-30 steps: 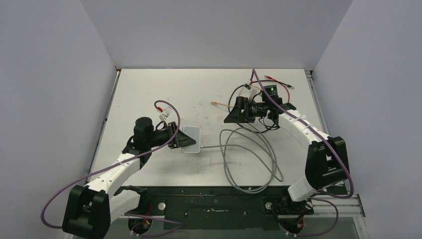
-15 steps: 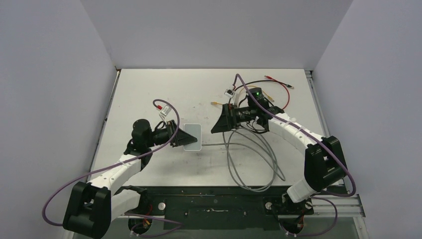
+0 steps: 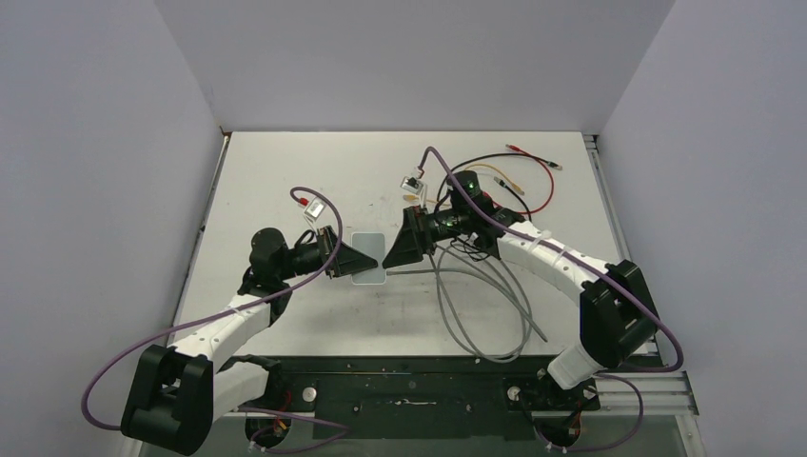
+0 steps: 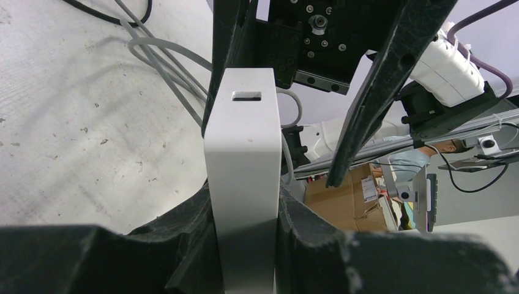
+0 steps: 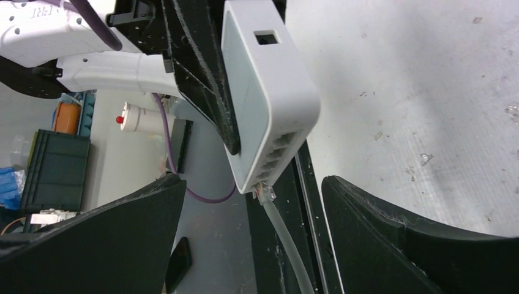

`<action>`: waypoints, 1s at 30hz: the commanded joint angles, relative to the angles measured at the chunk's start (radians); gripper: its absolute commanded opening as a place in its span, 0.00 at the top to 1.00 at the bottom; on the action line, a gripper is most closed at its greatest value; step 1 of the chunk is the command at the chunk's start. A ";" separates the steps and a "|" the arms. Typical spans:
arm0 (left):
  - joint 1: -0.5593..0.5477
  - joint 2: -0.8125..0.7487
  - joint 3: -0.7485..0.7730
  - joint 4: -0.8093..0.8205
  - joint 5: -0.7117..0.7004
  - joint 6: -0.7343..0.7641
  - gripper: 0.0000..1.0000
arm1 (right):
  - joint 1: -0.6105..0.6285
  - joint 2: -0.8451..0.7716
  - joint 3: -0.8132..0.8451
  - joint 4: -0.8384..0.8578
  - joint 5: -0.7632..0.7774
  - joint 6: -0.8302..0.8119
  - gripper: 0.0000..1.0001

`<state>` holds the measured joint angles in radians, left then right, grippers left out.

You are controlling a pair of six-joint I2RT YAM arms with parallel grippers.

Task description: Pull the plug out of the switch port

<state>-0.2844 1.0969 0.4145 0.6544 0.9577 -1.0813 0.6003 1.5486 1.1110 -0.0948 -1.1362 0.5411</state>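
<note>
The switch is a small pale grey box, lifted off the table. My left gripper is shut on it; its two black jaws pinch its flat sides in the left wrist view. In the right wrist view the switch shows a row of sockets, with a clear plug seated in the end socket and a grey cable hanging from it. My right gripper is open, its jaws wide on either side of the plug without touching it. From above, the right gripper sits just right of the switch.
The grey cable lies in loose loops on the table right of centre. Red, black and yellow leads lie tangled at the back right. A small white camera with a red plug is mounted on the left arm.
My right gripper has swung left from the back right to the switch's socket edge. My left gripper has lifted and tilted the switch, and the cable loops lie about where they were.
</note>
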 commanded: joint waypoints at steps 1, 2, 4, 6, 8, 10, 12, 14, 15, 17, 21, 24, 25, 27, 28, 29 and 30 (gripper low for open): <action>0.007 -0.006 0.012 0.095 0.017 -0.020 1.00 | 0.019 0.002 0.008 0.137 -0.050 0.054 0.17; 0.007 -0.009 0.010 0.098 0.015 -0.021 1.00 | 0.020 -0.002 0.002 0.139 -0.052 0.057 0.17; 0.007 -0.014 0.007 0.099 0.013 -0.022 1.00 | 0.019 -0.010 -0.014 0.140 -0.051 0.054 0.16; 0.007 -0.017 0.009 0.100 0.012 -0.022 1.00 | 0.020 -0.017 -0.023 0.127 -0.049 0.041 0.13; 0.007 -0.018 0.011 0.100 0.013 -0.024 1.00 | 0.020 -0.022 -0.031 0.125 -0.049 0.039 0.11; 0.007 -0.018 0.016 0.102 0.014 -0.026 1.00 | 0.019 -0.024 -0.034 0.127 -0.050 0.039 0.11; 0.006 -0.018 0.018 0.102 0.015 -0.026 1.00 | 0.020 -0.024 -0.037 0.127 -0.051 0.041 0.12; 0.007 -0.019 0.019 0.101 0.017 -0.026 1.00 | 0.020 -0.021 -0.039 0.132 -0.058 0.044 0.16; 0.007 -0.018 0.018 0.102 0.017 -0.026 1.00 | 0.020 -0.019 -0.039 0.133 -0.062 0.047 0.19; 0.007 -0.020 0.015 0.103 0.015 -0.027 1.00 | 0.021 -0.013 -0.041 0.126 -0.067 0.051 0.21; 0.008 -0.027 0.010 0.103 0.012 -0.028 1.00 | 0.022 -0.019 -0.061 0.110 -0.065 0.035 0.18; 0.008 -0.029 0.010 0.103 0.009 -0.029 1.00 | 0.024 -0.023 -0.075 0.113 -0.066 0.032 0.18; 0.008 -0.029 0.012 0.102 0.010 -0.029 1.00 | 0.023 -0.024 -0.079 0.114 -0.069 0.034 0.18; 0.008 -0.029 0.010 0.103 0.007 -0.029 1.00 | 0.023 -0.020 -0.079 0.113 -0.075 0.033 0.22; 0.008 -0.028 0.009 0.103 0.004 -0.029 1.00 | 0.023 -0.017 -0.079 0.113 -0.076 0.035 0.24; 0.008 -0.029 0.008 0.103 0.003 -0.029 1.00 | 0.024 -0.014 -0.078 0.114 -0.081 0.037 0.27; 0.008 -0.029 0.007 0.103 0.001 -0.029 1.00 | 0.024 -0.011 -0.077 0.115 -0.084 0.040 0.31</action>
<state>-0.2844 1.0958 0.4145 0.6701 0.9588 -1.0966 0.6170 1.5486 1.0355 -0.0135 -1.1820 0.5903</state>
